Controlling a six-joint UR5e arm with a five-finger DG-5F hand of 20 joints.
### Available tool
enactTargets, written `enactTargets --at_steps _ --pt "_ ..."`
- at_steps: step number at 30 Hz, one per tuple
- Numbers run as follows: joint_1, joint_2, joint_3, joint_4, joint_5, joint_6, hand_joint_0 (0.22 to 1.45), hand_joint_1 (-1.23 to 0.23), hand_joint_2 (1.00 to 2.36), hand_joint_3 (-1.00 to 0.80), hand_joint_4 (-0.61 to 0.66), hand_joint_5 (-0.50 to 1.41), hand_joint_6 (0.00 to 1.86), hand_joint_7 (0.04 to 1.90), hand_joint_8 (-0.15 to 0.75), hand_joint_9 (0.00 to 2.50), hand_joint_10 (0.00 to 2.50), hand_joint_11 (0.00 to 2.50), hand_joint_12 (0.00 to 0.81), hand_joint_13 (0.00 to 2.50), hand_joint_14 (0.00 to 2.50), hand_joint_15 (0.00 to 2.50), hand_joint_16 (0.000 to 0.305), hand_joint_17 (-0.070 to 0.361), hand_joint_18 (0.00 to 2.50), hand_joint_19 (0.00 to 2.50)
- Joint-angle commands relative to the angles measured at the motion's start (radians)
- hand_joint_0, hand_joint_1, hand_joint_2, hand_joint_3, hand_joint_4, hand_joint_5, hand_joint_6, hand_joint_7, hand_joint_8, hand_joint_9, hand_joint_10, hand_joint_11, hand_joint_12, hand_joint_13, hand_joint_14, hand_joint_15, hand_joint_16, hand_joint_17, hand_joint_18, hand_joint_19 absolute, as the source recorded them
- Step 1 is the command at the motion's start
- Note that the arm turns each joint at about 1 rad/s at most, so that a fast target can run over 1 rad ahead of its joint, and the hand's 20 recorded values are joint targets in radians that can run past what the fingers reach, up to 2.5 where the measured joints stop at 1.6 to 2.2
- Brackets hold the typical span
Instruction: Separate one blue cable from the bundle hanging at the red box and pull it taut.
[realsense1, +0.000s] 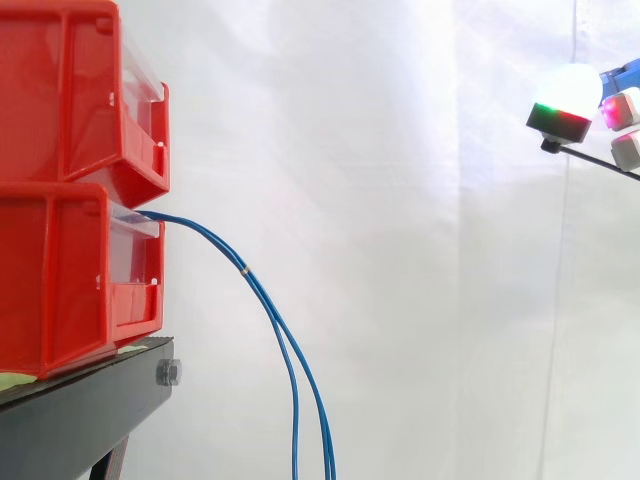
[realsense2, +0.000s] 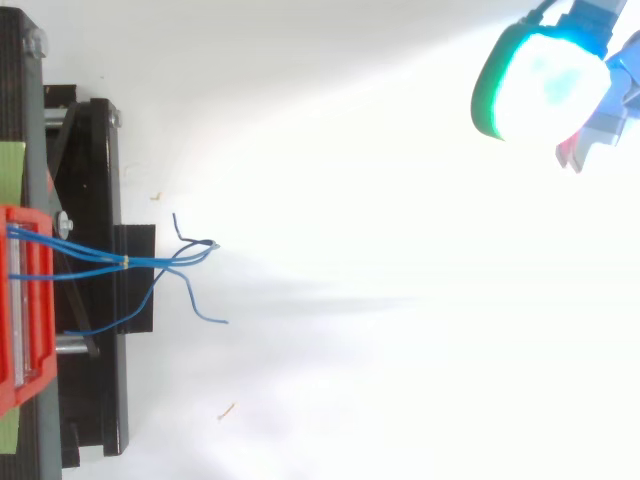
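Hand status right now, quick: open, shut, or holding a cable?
Hand: partly open; it is up at the right edge, well apart from the blue cables.

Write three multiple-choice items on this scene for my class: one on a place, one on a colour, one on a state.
1. The blue cables come out of: A the upper bin; B the lower red bin; C the floor.
2. The stand is: A black; B white; C yellow.
3. The cables: A stretch taut and straight; B hang slack; C lie coiled in a bin.
Key: 1 B, they leave its front opening; 2 A, a dark frame under the lower red bin; 3 B, they droop downward, with the hand well apart from them.
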Motion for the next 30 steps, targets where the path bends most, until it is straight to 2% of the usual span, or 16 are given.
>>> enactTargets --at_steps 1,10,15,17,18,20,23,25,27,30 --pt "0.000 0.000 0.001 0.002 -0.004 0.006 0.54 -0.67 1.00 -0.46 0.18 -0.17 0.50 0.87 0.234 0.82 0.02 0.69 0.318 0.75 0.02 0.67 0.048 0.107 0.63 0.81" --pt "0.000 0.000 0.001 -0.005 -0.001 0.000 0.54 -0.67 1.00 -0.46 0.19 -0.17 0.50 0.87 0.242 0.86 0.03 0.69 0.314 0.77 0.02 0.63 0.047 0.105 0.67 0.78" --pt "0.002 0.000 0.001 -0.063 -0.001 -0.020 0.54 -0.66 1.00 -0.46 0.16 -0.18 0.50 0.85 0.215 0.83 0.02 0.57 0.262 0.67 0.02 0.45 0.044 0.099 0.65 0.71" --pt "0.002 0.000 -0.001 -0.061 -0.003 -0.039 0.53 -0.67 1.00 -0.49 0.13 -0.20 0.50 0.81 0.215 0.74 0.02 0.47 0.252 0.53 0.01 0.32 0.042 0.095 0.55 0.65" --pt "0.003 0.000 -0.001 -0.049 -0.006 -0.066 0.49 -0.68 1.00 -0.50 0.11 -0.21 0.50 0.78 0.213 0.65 0.01 0.39 0.269 0.46 0.01 0.29 0.045 0.100 0.49 0.60" --pt "0.008 -0.002 -0.001 -0.021 -0.004 -0.124 0.46 -0.72 1.00 -0.50 0.09 -0.22 0.50 0.77 0.213 0.55 0.01 0.33 0.281 0.42 0.01 0.27 0.047 0.106 0.43 0.58" --pt "0.012 -0.006 -0.001 -0.002 -0.001 -0.158 0.44 -0.75 1.00 -0.50 0.09 -0.23 0.50 0.76 0.214 0.50 0.01 0.31 0.291 0.39 0.01 0.26 0.050 0.112 0.41 0.56" --pt "0.023 -0.034 0.001 0.052 0.002 -0.181 0.42 -0.77 1.00 -0.50 0.09 -0.24 0.50 0.75 0.209 0.43 0.01 0.27 0.305 0.34 0.01 0.23 0.051 0.115 0.36 0.54" --pt "0.032 -0.089 0.016 0.097 -0.003 -0.164 0.41 -0.79 1.00 -0.50 0.09 -0.24 0.50 0.75 0.215 0.42 0.01 0.27 0.308 0.31 0.01 0.22 0.052 0.116 0.35 0.50" --pt "0.038 -0.132 0.042 0.115 -0.001 -0.158 0.41 -0.79 1.00 -0.50 0.08 -0.24 0.50 0.74 0.219 0.41 0.01 0.26 0.304 0.29 0.01 0.19 0.049 0.111 0.30 0.40"
